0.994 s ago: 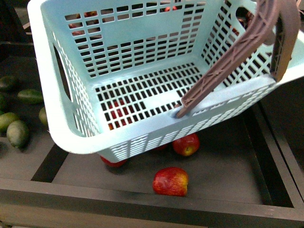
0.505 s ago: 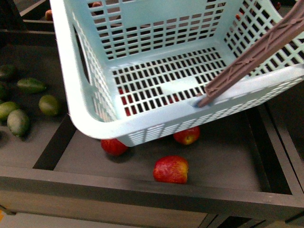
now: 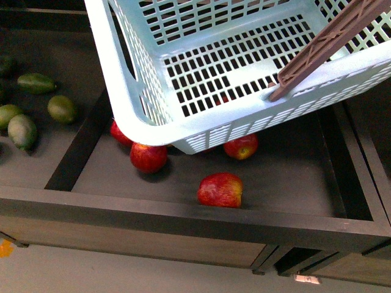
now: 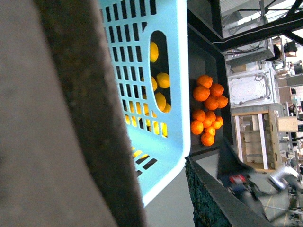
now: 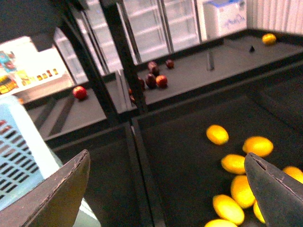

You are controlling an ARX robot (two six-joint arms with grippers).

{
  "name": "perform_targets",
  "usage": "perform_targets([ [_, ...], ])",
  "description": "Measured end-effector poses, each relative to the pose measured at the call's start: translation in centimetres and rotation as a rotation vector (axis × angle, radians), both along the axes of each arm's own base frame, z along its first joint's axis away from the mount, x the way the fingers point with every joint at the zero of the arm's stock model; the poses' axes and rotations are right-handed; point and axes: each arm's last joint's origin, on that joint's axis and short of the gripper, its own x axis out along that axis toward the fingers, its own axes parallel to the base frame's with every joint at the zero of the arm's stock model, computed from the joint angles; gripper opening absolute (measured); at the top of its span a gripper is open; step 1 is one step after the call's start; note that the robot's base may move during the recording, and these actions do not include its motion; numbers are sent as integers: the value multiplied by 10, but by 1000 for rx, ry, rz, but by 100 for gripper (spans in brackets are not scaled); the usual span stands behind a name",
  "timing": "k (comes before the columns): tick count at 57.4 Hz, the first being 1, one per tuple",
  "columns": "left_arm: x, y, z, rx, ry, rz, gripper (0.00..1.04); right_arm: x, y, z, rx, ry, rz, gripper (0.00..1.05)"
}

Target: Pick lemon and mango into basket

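Note:
The light turquoise basket (image 3: 201, 79) hangs tilted and empty over a dark bin, its brown-grey handle (image 3: 324, 43) at the upper right. In the left wrist view the basket wall (image 4: 175, 71) and the blurred handle (image 4: 71, 113) fill the left side. My left gripper (image 4: 156, 213) is shut on the basket, and one dark finger (image 4: 208, 198) shows. Roundish yellow lemons (image 4: 163, 80) show through the basket's slots, in a bin beyond it. My right gripper (image 5: 165, 161) is open and empty above a bin of several yellow lemons (image 5: 258, 145).
Red fruits (image 3: 220, 189) lie in the bin under the basket. Green oval fruits (image 3: 61, 108) lie in the bin to the left. A pile of oranges (image 4: 208, 111) lies beside the lemons. Dark-red fruits (image 5: 154, 79) sit in a farther bin. Black dividers (image 5: 142, 165) separate the bins.
In the front view the basket has shifted up and to the right, uncovering more red fruits beneath it. The green fruits now sit higher in the frame.

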Motion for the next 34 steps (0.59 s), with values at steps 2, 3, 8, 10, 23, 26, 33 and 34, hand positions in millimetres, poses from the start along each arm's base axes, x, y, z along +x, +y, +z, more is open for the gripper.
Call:
perform_targets([
  [2, 0, 0, 0, 0, 0, -1, 30, 14, -6, -12, 41, 59, 5, 96],
  [3, 0, 0, 0, 0, 0, 0, 30, 23, -10, -20, 73, 99, 1, 96],
  [8, 0, 0, 0, 1, 0, 2, 30, 54, -21, -55, 166, 227, -39, 96],
  [10, 0, 0, 0, 3, -2, 8, 30, 67, -25, -72, 220, 277, -49, 96],
  [23, 1, 1, 0, 3, -2, 8, 30, 130, -32, -133, 417, 421, -165, 96],
  [26, 1, 1, 0, 2, -1, 5, 30, 143, -33, -145, 451, 446, -195, 96],
  [33, 1, 1, 0, 2, -2, 6, 30, 170, -34, -168, 537, 456, -241, 96],
  [34, 1, 1, 0, 2, -2, 5, 30, 171, -34, -169, 540, 455, -243, 96],
])
